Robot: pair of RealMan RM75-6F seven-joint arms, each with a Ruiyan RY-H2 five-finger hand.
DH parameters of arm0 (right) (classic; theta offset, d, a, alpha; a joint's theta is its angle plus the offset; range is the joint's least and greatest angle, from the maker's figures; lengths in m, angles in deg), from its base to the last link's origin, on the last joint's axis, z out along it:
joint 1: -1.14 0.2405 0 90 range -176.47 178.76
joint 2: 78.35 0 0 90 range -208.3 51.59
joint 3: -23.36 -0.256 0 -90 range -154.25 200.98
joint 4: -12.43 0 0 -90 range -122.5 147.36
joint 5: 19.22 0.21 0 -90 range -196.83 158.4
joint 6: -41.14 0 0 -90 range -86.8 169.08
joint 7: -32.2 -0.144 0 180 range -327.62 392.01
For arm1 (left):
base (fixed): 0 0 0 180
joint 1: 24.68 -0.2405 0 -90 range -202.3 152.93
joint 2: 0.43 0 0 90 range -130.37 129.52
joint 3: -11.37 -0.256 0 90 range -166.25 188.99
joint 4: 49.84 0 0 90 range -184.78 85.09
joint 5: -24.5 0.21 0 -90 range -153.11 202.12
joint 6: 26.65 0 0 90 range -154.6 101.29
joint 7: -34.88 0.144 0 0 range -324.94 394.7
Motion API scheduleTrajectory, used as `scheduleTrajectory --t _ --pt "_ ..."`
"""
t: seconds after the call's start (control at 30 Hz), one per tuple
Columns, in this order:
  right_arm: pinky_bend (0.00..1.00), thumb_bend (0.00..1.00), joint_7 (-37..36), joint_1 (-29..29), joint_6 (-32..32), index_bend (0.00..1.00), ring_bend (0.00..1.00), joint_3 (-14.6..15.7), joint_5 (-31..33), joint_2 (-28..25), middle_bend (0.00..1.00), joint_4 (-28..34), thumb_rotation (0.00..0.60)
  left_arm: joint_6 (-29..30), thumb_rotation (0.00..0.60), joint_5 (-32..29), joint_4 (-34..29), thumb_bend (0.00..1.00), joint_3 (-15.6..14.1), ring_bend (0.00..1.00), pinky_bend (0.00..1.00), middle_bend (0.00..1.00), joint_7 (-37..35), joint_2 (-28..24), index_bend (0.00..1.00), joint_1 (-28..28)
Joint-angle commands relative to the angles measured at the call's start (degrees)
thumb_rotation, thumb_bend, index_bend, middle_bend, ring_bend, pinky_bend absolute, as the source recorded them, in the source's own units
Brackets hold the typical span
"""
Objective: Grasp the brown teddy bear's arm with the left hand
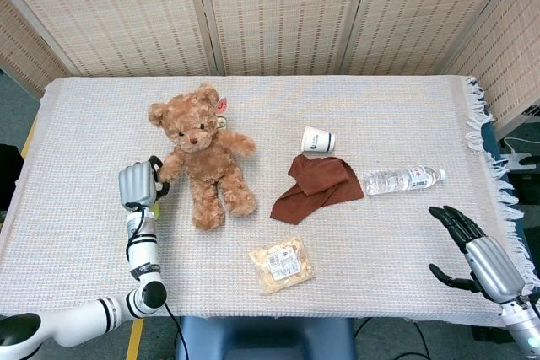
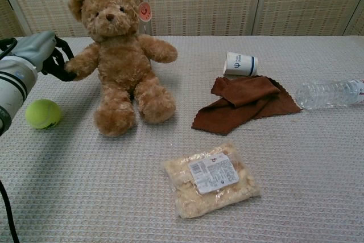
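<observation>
The brown teddy bear [image 1: 205, 153] [image 2: 119, 55] sits on the white tablecloth at the left of the table, facing me. Its arm [image 1: 169, 166] [image 2: 82, 64] on my left side reaches out toward my left hand [image 1: 140, 184] [image 2: 41, 52]. That hand's dark fingers [image 2: 61, 61] curl around the paw, one above it and one below, gripping the end of the arm. My right hand [image 1: 474, 249] hovers at the table's front right edge with its fingers apart and nothing in it; the chest view does not show it.
A tennis ball [image 2: 43, 113] lies just below my left hand. A paper cup [image 1: 318, 139] lies on its side behind a brown cloth [image 1: 316, 185]. A water bottle [image 1: 402, 180] lies right of the cloth. A snack packet [image 1: 283, 264] lies near the front edge.
</observation>
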Motion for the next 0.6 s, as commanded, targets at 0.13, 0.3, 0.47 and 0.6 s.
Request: scheduleTrajectory --t 0.13,0.3,0.47,0.6 --pt "0.12 0.19 0.07 -0.01 -0.09 0.00 0.00 0.12 -0.07 -0.04 0.07 -0.03 0.600 -2.14 0.600 -1.70 -0.76 0.35 -0.34 0.45 0.47 0.59 1.43 -0.15 0.46 -0.64" --pt "0.12 0.19 -0.11 0.01 -0.02 0.00 0.00 0.11 -0.05 -0.12 0.07 -0.05 0.600 -4.60 0.600 -5.56 -3.21 0.35 0.15 0.45 0.48 0.59 3.74 -1.70 0.46 -1.03" --pt "0.12 0.19 -0.11 0.00 0.01 0.00 0.00 0.05 0.07 -0.08 0.07 -0.13 0.600 -3.22 0.600 -2.40 -1.43 0.36 -0.32 0.45 0.48 0.58 0.94 -0.95 0.46 -1.08" --pt "0.12 0.19 -0.09 0.03 -0.11 0.00 0.00 0.16 -0.03 -0.07 0.07 -0.12 0.600 -0.56 0.600 4.27 2.08 0.36 -1.25 0.45 0.48 0.58 -5.13 0.70 0.45 -1.20"
